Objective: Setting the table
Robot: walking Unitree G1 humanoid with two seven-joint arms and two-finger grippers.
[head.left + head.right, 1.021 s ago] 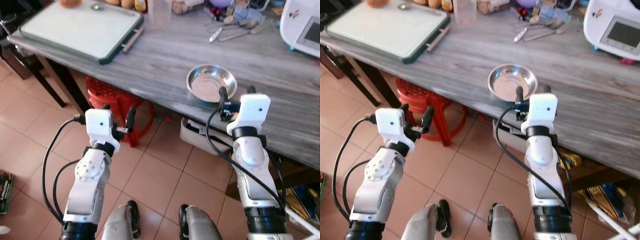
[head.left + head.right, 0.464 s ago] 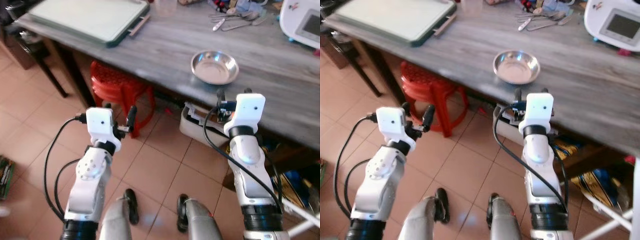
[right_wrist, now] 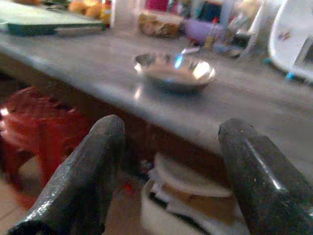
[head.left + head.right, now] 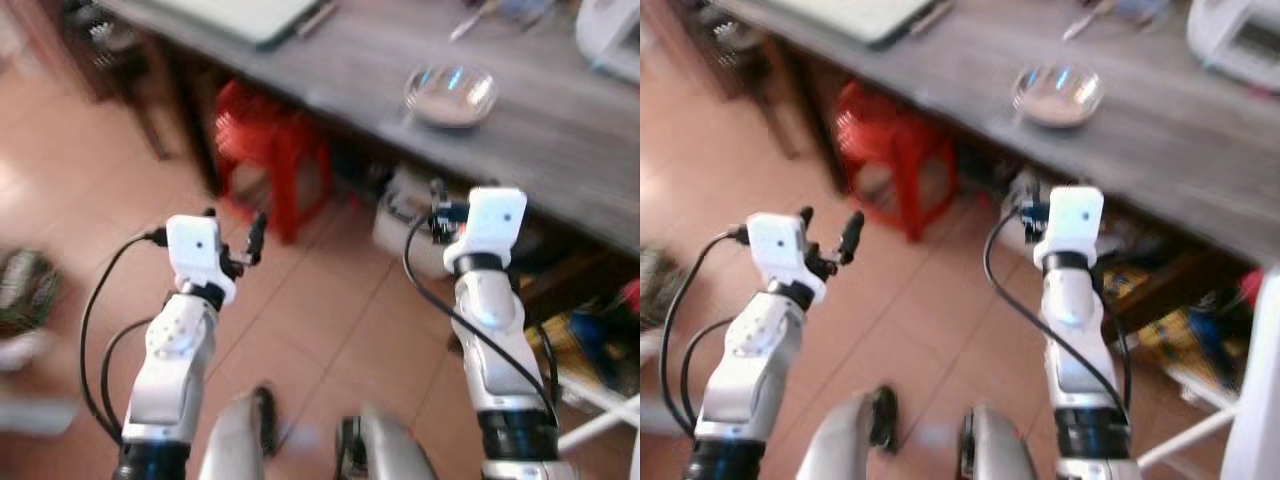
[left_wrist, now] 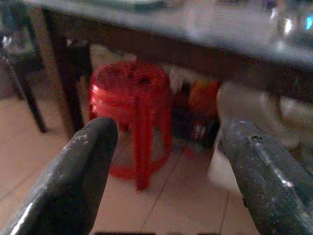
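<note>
A shiny steel bowl (image 4: 450, 93) sits alone near the front edge of the grey wooden table (image 4: 560, 130); the right wrist view shows the steel bowl (image 3: 174, 72) from the side. My right gripper (image 4: 447, 205) is raised just in front of the table edge, short of the bowl, open with nothing between its fingers (image 3: 93, 166). My left gripper (image 4: 235, 232) is held up over the tiled floor, open and empty, its fingers (image 5: 80, 171) pointing toward a red stool. Spoons (image 4: 470, 20) lie blurred at the table's far side.
A red plastic stool (image 4: 268, 140) stands under the table's edge, with a white tub (image 4: 405, 215) beside it. A green-rimmed board (image 4: 262, 14) lies at the table's far left and a white appliance (image 4: 612, 35) at the far right. A dark chair (image 4: 110, 60) stands at left.
The whole view has shifted and blurred: the camera has pulled back from the table, so the bowl and table now sit farther up the picture. Both grippers have moved and are slightly lower, still open.
</note>
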